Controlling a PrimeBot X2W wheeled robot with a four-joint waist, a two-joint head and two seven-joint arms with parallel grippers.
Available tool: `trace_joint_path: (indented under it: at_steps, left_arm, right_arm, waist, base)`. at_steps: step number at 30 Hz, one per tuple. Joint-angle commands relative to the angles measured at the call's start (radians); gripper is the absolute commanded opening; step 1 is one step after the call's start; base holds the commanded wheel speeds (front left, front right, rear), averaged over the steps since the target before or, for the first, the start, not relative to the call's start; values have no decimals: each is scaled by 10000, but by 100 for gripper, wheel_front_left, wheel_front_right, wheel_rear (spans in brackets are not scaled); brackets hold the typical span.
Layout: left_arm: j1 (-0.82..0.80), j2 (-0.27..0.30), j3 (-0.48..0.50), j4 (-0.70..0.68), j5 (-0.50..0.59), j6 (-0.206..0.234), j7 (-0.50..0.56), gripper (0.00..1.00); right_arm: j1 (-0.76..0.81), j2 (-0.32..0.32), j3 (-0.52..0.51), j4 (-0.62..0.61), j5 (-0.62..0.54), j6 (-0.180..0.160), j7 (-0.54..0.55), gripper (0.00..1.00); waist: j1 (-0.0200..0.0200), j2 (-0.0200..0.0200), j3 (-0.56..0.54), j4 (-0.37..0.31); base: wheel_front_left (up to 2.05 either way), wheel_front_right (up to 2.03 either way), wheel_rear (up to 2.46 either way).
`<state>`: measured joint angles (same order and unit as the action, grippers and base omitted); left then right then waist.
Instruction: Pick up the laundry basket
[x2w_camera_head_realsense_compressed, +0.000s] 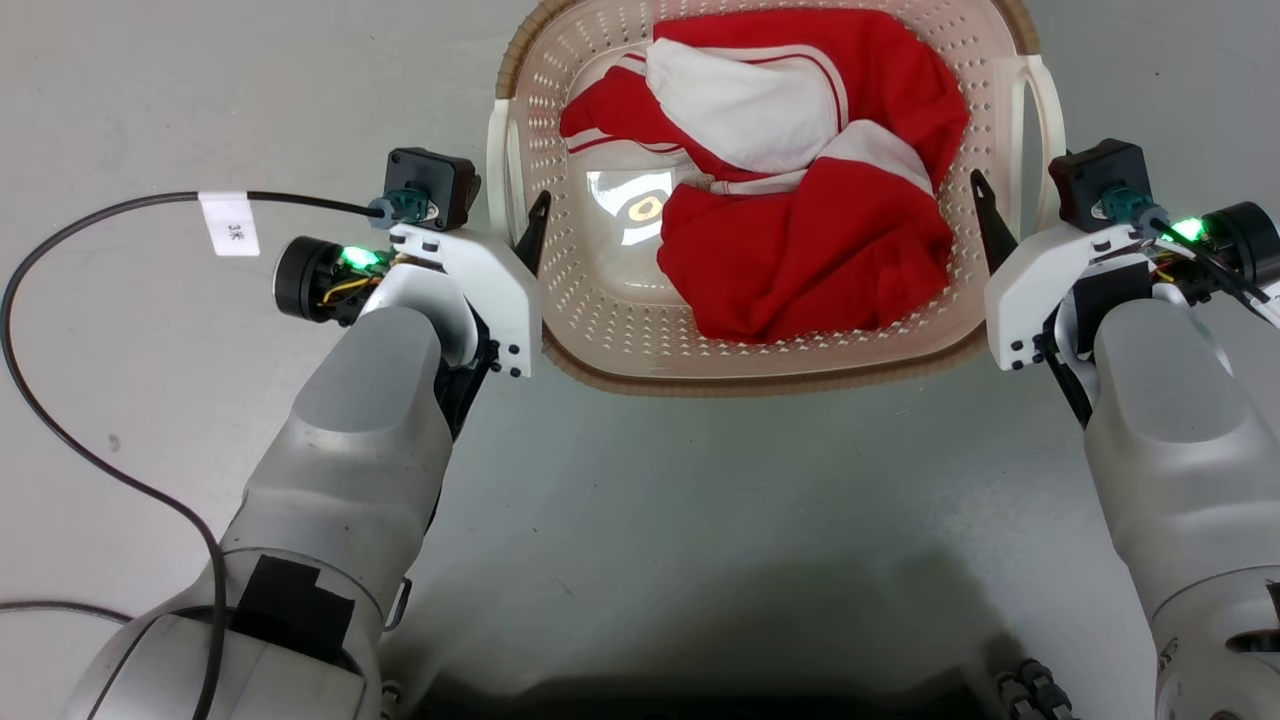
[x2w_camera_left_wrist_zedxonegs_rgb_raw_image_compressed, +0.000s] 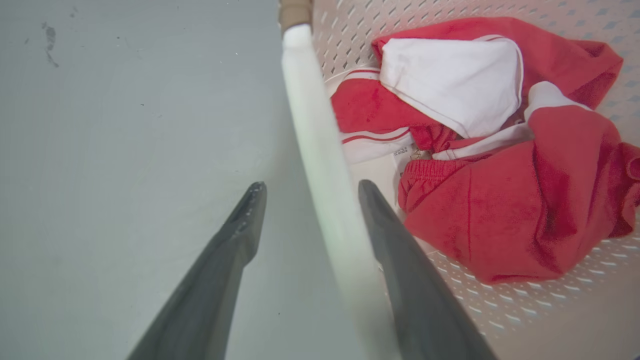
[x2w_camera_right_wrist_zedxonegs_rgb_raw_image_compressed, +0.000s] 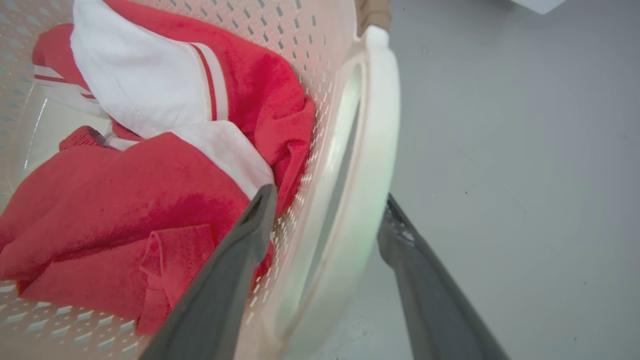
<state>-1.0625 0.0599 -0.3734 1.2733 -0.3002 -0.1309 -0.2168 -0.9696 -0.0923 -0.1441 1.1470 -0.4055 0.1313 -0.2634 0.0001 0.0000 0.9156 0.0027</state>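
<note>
Straddling the left handle (x2w_camera_left_wrist_zedxonegs_rgb_raw_image_compressed: 320, 150) of the laundry basket (x2w_camera_head_realsense_compressed: 700, 381), your left hand (x2w_camera_left_wrist_zedxonegs_rgb_raw_image_compressed: 311, 186) stands wide open. In the left wrist view you see one dark finger out over the grey floor (x2w_camera_left_wrist_zedxonegs_rgb_raw_image_compressed: 125, 150), apart from the handle. The other finger is on the basket side, close against the white bar; you cannot tell whether it touches. Your right hand (x2w_camera_right_wrist_zedxonegs_rgb_raw_image_compressed: 330, 197) is spread the same way about the right handle (x2w_camera_right_wrist_zedxonegs_rgb_raw_image_compressed: 377, 145). Its inner finger sits inside the basket, near the perforated wall and over the cloth. Its outer finger lies on the floor side, with its tip partly hidden behind the handle loop. Neither hand grips anything.

From the head view, the basket rests on the floor straight ahead of you, between the two pale forearms. Its brown rim is nearest you and its far edge is cut off by the top of the picture. Inside lies a crumpled heap of red and white clothes (x2w_camera_head_realsense_compressed: 800, 250), filling the middle and the right part. The bare cream bottom shows on the left with a bright reflection on it. Off to your left a black cable (x2w_camera_head_realsense_compressed: 310, 200) with a white tag (x2w_camera_head_realsense_compressed: 230, 222) loops to the camera block on the left wrist.
</note>
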Motion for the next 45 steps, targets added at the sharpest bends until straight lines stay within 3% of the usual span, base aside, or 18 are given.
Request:
trace_joint_path:
  at_steps: [1,14,33,45]
  left_arm:
    - [-127,79,-12,66,20,26,-52,0]
    - [122,109,-192,131,-164,13,73,0]
    - [1630,221,-882,160,-1200,10,1345,0]
    - [2556,365,-1826,-146,-2214,2,2627,0]
  right_arm:
    - [-186,40,-10,2,-42,-10,-21,0]
    - [-73,146,-83,535,-279,-10,-19,0]
    - [978,359,333,1364,-104,-12,429,0]
    - [1987,379,2743,1396,2358,-9,1608,0]
  waist:
    - [-1,0,43,7]
    - [-1,0,-430,-62]
    - [-1,0,-3439,-2]
    - [-1,0,-5317,140]
  base:
    - [0,0,0]
    - [0,0,0]
    - [0,0,0]
    - [0,0,0]
